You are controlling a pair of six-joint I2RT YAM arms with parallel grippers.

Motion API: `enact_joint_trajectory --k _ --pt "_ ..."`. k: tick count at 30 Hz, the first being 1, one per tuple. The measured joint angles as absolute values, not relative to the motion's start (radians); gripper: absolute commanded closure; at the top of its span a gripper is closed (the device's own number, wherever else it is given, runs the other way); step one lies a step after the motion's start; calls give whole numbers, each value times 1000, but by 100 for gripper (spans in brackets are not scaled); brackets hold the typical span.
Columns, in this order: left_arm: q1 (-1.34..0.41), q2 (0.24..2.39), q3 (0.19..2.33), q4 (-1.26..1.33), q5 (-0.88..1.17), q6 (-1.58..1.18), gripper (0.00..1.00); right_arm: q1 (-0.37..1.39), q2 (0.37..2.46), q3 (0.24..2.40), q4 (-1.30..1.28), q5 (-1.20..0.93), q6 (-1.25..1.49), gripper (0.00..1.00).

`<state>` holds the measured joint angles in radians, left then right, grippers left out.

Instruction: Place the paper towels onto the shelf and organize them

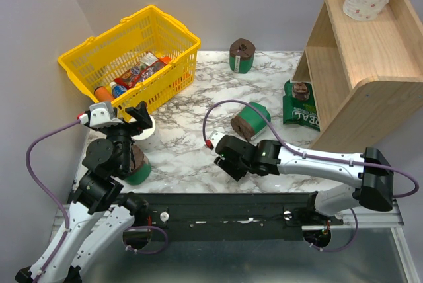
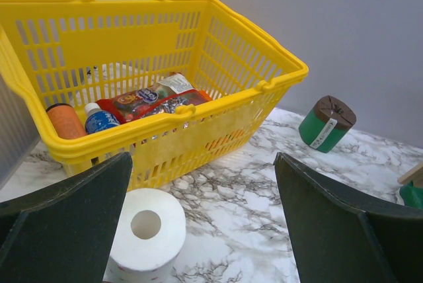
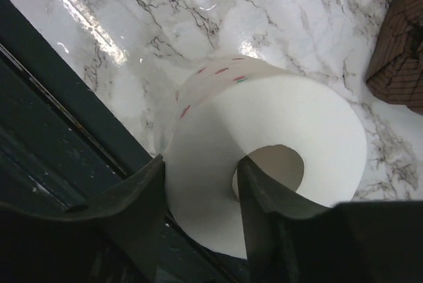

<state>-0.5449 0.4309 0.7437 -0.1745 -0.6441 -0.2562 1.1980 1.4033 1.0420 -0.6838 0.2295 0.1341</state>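
Pinching its core wall, the right gripper (image 3: 201,164) fingers (image 3: 132,197) grasp the seemingly light, crushable paper towel roll (image 3: 277,111); left gripper (image 2: 203,157) fingers released.

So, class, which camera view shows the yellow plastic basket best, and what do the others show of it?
The left wrist view: the yellow plastic basket dominates the frame, close enough to see its mesh walls, handles and interior. The top external view shows the basket whole but small. The right wrist view does not show it.
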Motion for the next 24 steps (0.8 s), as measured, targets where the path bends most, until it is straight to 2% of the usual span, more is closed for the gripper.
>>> enact_joint_trajectory --k 1,4,11,19,24 --pt "-545 431 744 -175 -644 -256 1 1198 1404 1042 -683 233 131 60" --pt "-545 431 744 -175 -644 -256 1 1199 1404 1042 -683 234 122 66" --pt "-545 431 744 -175 -645 -256 1 1199 1404 1139 -794 237 68 67" --pt "-545 431 744 -175 -645 -256 1 1195 1399 1552 -1013 411 -82 64" --pt "-545 429 744 -175 -647 -256 1 1132 1401 1871 -1101 542 -229 64"
